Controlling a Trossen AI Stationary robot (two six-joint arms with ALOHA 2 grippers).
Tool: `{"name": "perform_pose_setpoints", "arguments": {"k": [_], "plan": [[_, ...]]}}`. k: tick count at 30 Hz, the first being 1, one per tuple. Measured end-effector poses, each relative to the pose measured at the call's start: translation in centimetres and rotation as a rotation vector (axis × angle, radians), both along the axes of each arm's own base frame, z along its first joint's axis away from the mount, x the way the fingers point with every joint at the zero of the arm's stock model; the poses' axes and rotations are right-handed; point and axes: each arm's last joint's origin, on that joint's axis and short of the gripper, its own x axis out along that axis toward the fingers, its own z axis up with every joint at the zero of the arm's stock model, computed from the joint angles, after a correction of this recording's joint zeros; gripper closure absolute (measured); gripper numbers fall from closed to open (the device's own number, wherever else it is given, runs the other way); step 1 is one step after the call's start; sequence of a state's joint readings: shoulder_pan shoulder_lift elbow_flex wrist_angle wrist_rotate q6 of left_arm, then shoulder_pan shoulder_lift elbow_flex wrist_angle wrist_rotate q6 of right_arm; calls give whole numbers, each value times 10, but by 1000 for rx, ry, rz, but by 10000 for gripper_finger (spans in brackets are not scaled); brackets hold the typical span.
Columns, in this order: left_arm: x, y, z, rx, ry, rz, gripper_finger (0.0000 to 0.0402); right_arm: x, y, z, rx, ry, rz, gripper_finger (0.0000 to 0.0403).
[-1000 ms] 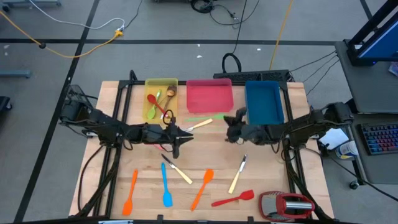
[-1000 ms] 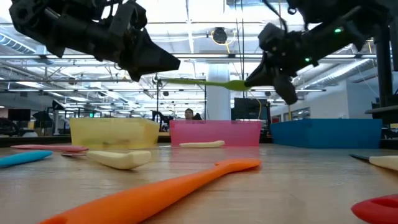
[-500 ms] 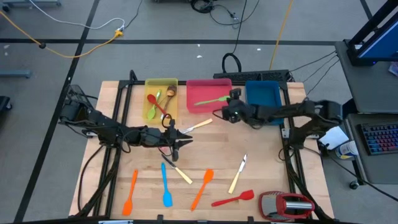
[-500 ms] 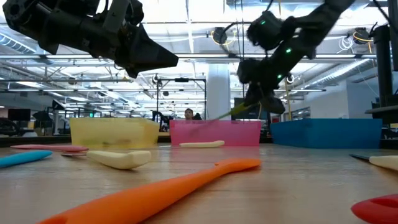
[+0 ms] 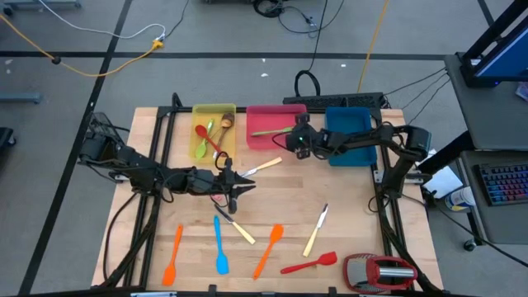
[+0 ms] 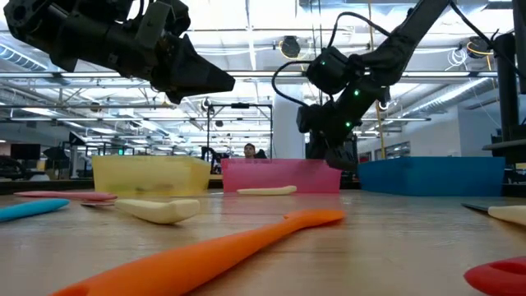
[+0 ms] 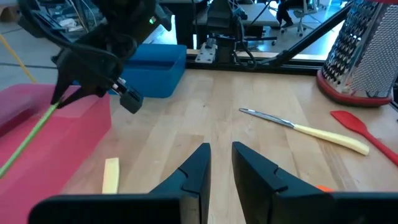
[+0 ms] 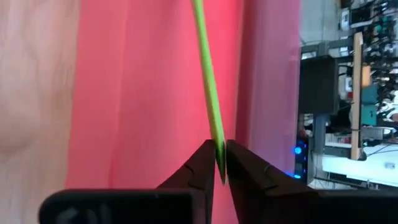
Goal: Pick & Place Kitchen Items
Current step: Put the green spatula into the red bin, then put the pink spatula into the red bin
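My right gripper (image 5: 294, 135) hangs over the right part of the pink tray (image 5: 266, 143), shut on a green spatula (image 5: 271, 131). The spatula reaches leftward into the tray. In the left wrist view it slants from that gripper down over the tray (image 7: 37, 134). My left gripper (image 5: 247, 183) hovers above the table's middle, nearly level. A narrow gap stands between its fingers (image 7: 221, 163) and nothing is in it. A cream-handled knife (image 5: 266, 165) lies on the wood in front of the pink tray. My right gripper pinches the head end of the green spatula between its two fingertips. The fingers come from the table's right, slanting down, roughly in line with the handle. The handle runs away from them over the pink tray's floor (image 8: 124, 93), sloping down toward the tray's left.
A yellow tray (image 5: 200, 148) with spoons stands left of the pink one, a blue tray (image 5: 351, 136) right of it. On the near half lie orange (image 5: 268, 250), blue (image 5: 219, 247) and red (image 5: 309, 263) spatulas and knives (image 5: 315, 231). A red-and-silver gadget (image 5: 379, 271) sits at the near right.
My right gripper has carried the green spatula from above the table's middle toward the far edge and a little left, to over the pink tray, and has tipped downward. The spatula, level in the air before, now slants down into the tray.
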State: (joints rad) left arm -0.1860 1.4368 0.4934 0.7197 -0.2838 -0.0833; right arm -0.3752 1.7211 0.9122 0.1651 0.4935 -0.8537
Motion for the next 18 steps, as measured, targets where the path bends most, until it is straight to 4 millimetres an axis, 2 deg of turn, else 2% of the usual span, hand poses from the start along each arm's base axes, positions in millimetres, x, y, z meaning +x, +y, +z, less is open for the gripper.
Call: {"name": "perform_pose_setpoints", "arguments": {"k": [8, 18], "plan": [[0, 0, -1, -45, 4, 10, 334, 1, 5, 5, 28, -66, -30, 315], [-1, 0, -3, -86, 26, 27, 334, 2, 34, 38, 71, -244, -18, 251]]}}
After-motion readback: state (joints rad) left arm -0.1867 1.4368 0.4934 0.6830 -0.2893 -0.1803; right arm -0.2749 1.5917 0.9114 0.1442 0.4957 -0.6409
